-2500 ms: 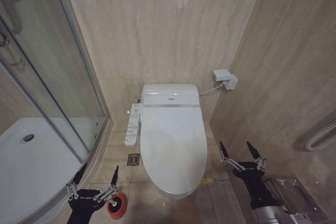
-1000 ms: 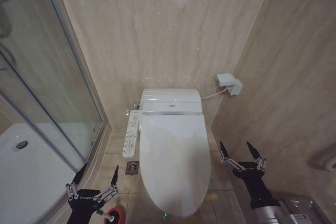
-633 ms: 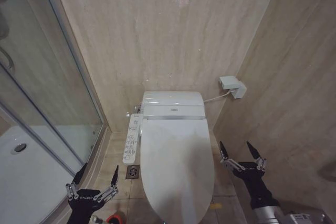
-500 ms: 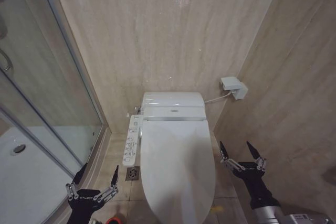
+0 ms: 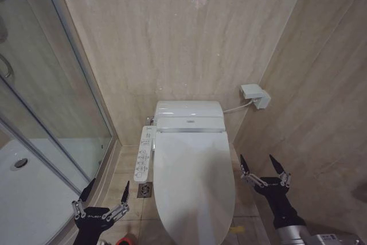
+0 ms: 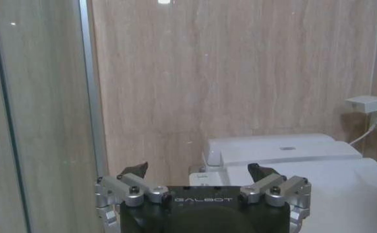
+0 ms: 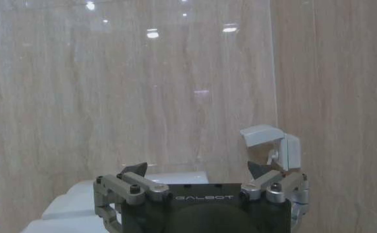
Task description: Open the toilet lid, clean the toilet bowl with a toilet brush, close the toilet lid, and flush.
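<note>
White toilet lid [image 5: 194,187] shut, front edge cut off.

camera: head view moves nearer the back wall and tilts up across the run; the whole scene shifts, not the objects.
toilet lid [image 5: 194,190]: now larger in frame, front edge cut off at 6 o'clock; earlier its whole oval shows.
toilet brush [image 5: 127,239]: red holder slides toward 6 o'clock, from fully visible beside the left gripper to a sliver at the bottom edge.
wall box [image 5: 256,95]: drifts toward 3 o'clock in frame.
shower tray [image 5: 23,193]: less of it in frame at 9 o'clock than before.
</note>
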Available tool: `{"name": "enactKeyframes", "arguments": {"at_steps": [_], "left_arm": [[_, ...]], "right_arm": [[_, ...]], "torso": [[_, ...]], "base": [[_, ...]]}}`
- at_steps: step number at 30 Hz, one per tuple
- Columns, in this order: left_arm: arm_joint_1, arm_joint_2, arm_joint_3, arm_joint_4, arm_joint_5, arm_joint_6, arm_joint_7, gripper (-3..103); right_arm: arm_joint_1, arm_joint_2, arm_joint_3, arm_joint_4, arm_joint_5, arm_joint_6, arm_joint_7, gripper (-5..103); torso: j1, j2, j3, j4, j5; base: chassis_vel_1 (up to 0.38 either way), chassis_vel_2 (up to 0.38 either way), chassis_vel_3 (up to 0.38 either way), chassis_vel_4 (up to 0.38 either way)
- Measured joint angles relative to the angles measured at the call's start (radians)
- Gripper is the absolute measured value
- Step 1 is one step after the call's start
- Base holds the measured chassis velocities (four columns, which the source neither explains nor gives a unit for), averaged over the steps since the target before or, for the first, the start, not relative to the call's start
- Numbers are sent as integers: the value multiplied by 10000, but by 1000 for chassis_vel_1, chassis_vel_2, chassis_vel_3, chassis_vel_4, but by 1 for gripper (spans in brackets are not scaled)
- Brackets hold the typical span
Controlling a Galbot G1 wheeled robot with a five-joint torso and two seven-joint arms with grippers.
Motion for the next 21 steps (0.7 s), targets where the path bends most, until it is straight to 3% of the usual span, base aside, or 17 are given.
{"name": "enactKeyframes", "arguments": {"at_steps": [21], "left_arm": [[0,0,0,0,0,0,0,100]], "right_arm": [[0,0,0,0,0,0,0,100]], "torso": [[0,0,0,0,0]], "base": [[0,0,0,0]]}}
